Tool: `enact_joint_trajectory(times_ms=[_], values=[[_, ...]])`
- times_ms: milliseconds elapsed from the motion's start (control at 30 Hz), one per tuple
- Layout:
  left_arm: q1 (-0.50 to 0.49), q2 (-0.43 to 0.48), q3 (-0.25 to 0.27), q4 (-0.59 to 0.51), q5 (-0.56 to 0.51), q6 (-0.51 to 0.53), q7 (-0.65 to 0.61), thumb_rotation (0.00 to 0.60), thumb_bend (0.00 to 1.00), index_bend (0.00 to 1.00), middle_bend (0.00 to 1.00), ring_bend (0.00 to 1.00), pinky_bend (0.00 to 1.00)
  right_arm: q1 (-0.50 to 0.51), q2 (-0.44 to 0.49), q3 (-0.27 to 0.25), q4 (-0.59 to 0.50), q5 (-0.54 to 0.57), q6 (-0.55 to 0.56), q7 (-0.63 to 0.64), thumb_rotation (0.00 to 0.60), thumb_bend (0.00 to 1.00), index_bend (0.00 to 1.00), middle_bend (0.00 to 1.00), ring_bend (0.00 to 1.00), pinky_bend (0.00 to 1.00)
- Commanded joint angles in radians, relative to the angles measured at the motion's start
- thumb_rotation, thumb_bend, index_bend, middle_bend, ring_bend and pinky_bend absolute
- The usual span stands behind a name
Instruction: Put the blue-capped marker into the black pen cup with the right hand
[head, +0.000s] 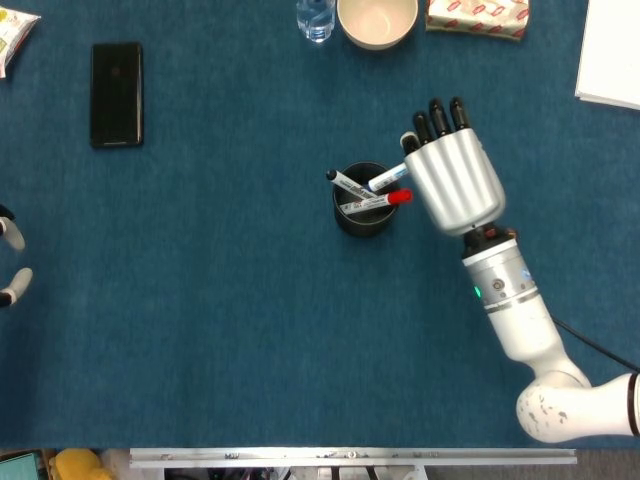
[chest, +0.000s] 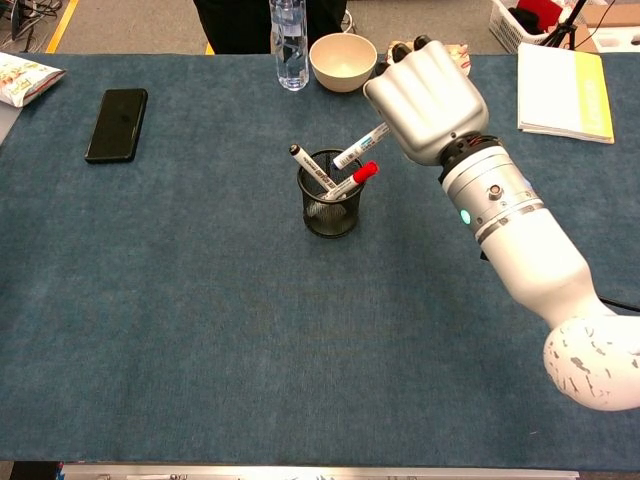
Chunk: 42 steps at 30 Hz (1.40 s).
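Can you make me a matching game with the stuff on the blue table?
Things:
1. phone
2. bowl
3. red-capped marker
4. blue-capped marker

Where:
A. standing in the black pen cup
B. held in the right hand
C. lying flat at the far left
D. next to the water bottle

Pairs: 1-C, 2-D, 3-A, 4-B

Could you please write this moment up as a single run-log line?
right hand: holds marker | marker: tilted, tip over cup rim, not released | cup: two markers inside | left hand: idle at table edge
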Motion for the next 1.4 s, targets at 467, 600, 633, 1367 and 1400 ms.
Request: enact_joint_trajectory(times_ms=[467,600,633,1367,1400], values=[[0.000,0.001,-0.001,0.000,0.001,0.002,-0.003,0.600,0.19,0.52,0.35,0.28,0.54,0.068,-0.025,-0.025,-0.014,0.044,0.010,-0.082,0.600,0.35,0.55,0.39,0.25,0.27],[0.000,0.001,0.000,0.000,0.001,0.001,-0.002,0.600,0.19,0.52,0.35,0.28,0.54,0.076,-0.025,-0.038,-0.022,0.048,0.011,-0.088,0.600,0.35,0.55,0.39,0.25,0.27],[0.000,0.001,0.000,0.000,0.001,0.001,-0.002,0.600,0.19,0.52,0.35,0.28,0.54,0.079,-0.025,-0.040,-0.020,0.051,0.011,-0.091,0.600,0.35,0.55,0.39,0.25,0.27],[0.000,0.003,-0.001,-0.002,0.001,0.003,-0.004,0.600,0.19,0.52,0.35,0.28,0.54,0.116,-0.034,-0.078,-0.007,0.067,0.024,-0.105,0.600,0.27,0.54,0.39,0.25,0.27],[0.000,0.003,-0.001,-0.001,0.001,0.003,-0.004,0.600,0.19,0.52,0.35,0.28,0.54,0.117,-0.033,-0.079,-0.007,0.067,0.025,-0.104,0.600,0.27,0.53,0.39,0.25,0.27]])
